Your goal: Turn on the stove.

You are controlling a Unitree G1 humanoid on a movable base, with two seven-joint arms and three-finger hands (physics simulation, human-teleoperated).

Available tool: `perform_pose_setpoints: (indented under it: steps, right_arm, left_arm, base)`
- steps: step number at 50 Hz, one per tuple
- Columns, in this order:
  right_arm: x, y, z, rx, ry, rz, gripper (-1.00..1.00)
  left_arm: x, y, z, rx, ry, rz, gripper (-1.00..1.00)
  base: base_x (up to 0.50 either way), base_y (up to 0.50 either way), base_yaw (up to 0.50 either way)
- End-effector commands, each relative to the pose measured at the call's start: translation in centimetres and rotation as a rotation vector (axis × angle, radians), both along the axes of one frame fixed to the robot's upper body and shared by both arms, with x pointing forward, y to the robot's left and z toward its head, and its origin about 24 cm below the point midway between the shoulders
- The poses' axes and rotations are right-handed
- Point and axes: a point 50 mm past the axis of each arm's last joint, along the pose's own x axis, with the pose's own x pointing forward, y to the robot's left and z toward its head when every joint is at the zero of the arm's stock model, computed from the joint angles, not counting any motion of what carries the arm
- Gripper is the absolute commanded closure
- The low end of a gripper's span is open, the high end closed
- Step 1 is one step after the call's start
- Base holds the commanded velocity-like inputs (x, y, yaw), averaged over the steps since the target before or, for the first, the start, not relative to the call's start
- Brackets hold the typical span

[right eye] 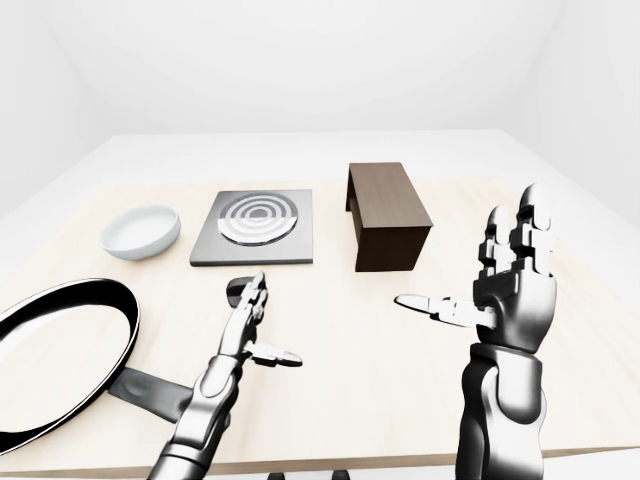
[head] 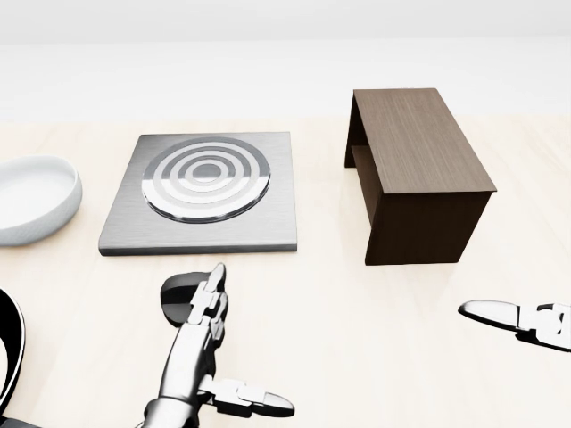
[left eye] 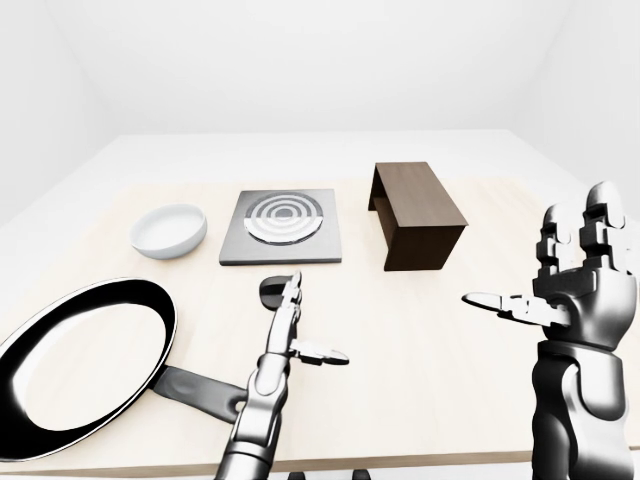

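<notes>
The stove point(head: 201, 192) is a silver square plate with concentric burner rings, in the upper left of the head view. Just below it lies its round black knob point(head: 181, 299) on the table. My left hand point(head: 239, 346) is open, its fingers point(head: 211, 303) lying over the knob's right edge and its thumb sticking out to the right. My right hand point(left eye: 548, 262) is raised upright and open at the right, away from the stove and empty; only its thumb point(head: 495, 313) shows in the head view.
A white bowl point(head: 31, 201) sits left of the stove. A dark brown wooden box point(head: 419, 169) stands to the stove's right. A black frying pan point(left eye: 80, 360) lies at the lower left, its handle beside my left forearm. The table's near edge point(left eye: 400, 465) runs along the bottom.
</notes>
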Motion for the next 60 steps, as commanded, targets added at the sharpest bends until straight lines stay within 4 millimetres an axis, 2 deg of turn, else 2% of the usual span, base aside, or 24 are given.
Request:
perform_pose_setpoints:
  steps: [1, 11, 18, 26, 29, 37, 50, 60]
  right_arm:
    - [0.0, 0.0, -0.1, 0.001, 0.004, 0.002, -1.0]
    - [0.0, 0.0, 0.0, 0.001, -0.001, 0.001, -1.0]
    - [0.0, 0.0, 0.1, 0.0, -0.003, 0.002, -1.0]
    - [0.0, 0.1, 0.1, 0.0, -0.005, 0.003, -1.0]
    - [-0.1, 0.1, 0.2, -0.002, -0.01, 0.004, -1.0]
    - [-0.1, 0.1, 0.2, -0.002, -0.008, 0.005, -1.0]
    - [-0.2, 0.2, 0.1, -0.003, -0.005, 0.006, -1.0]
    - [-0.1, 0.2, 0.1, -0.004, -0.005, 0.006, -1.0]
  left_arm:
    - [0.2, -1.1, 1.0, -0.004, -0.037, -0.034, -1.0]
    - [1.8, -1.6, 1.6, -0.004, -0.043, -0.029, -1.0]
    - [1.0, -1.5, 2.9, -0.018, -0.066, -0.038, -1.0]
    - [-1.1, -0.7, 7.6, -0.066, -0.223, -0.041, -1.0]
    - [-2.5, 0.0, 9.4, -0.077, -0.301, -0.041, -1.0]
    - [-4.4, 1.8, 12.8, -0.121, -0.441, -0.006, -1.0]
    - [-3.7, 5.2, 13.7, -0.13, -0.488, 0.107, -1.0]
    - [-3.9, 6.1, 14.7, -0.162, -0.537, 0.138, -1.0]
  base:
    - [0.0, 0.0, 0.0]
    - [0.0, 0.0, 0.0]
    - [0.0, 0.0, 0.0]
    - [0.0, 0.0, 0.0]
    - [0.0, 0.0, 0.0]
    - [0.0, 0.0, 0.0]
    - [0.0, 0.0, 0.0]
    - [0.0, 0.0, 0.0]
